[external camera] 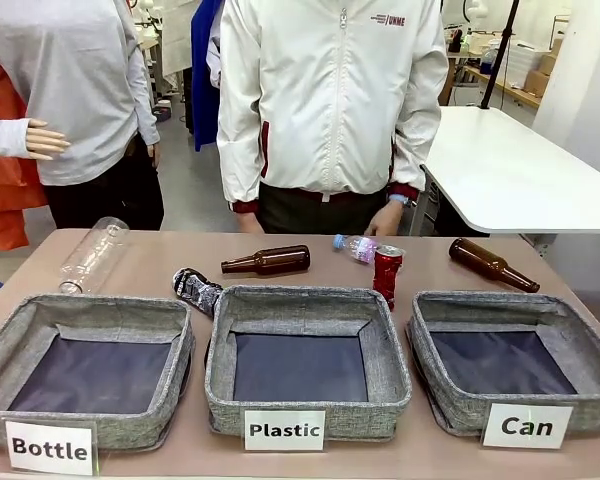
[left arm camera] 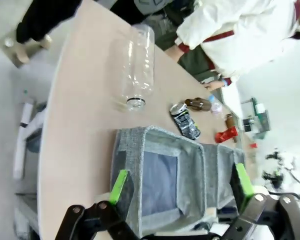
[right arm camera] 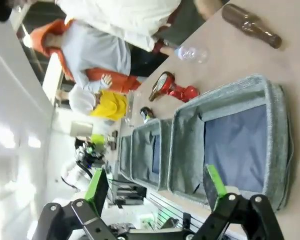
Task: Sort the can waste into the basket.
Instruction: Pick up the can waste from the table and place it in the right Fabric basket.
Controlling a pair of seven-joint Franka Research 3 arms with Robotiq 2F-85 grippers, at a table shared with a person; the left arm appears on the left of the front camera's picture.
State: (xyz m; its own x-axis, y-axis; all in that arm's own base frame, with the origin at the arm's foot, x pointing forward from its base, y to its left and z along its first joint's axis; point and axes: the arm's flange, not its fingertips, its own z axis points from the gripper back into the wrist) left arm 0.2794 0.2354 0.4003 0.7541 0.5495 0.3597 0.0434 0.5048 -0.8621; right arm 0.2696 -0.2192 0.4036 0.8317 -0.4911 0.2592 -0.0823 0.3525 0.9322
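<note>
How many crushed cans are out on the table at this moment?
2. The red can stands upright by the Plastic basket's far right corner; the dark can lies behind the gap between the Bottle basket and Plastic basket. The baskets' floors look bare, so none seems hidden.

Right gripper (right arm camera: 156, 174) hangs above the worktop's near edge, jaws wide apart with nothing between them, green pads (right arm camera: 98, 184) framing the grey basket (right arm camera: 225, 97) with dark lining. Two more grey bins (right arm camera: 140, 145) run on in a row beside it. Past the basket's far wall: red can (right arm camera: 184, 93) near its corner, next to a brown bottle (right arm camera: 160, 84), dark can (right arm camera: 146, 114) further along; clear bottle (right arm camera: 192, 54) and second brown bottle (right arm camera: 250, 24) lie toward the far edge, by a person's white jacket (right arm camera: 125, 17).
</note>
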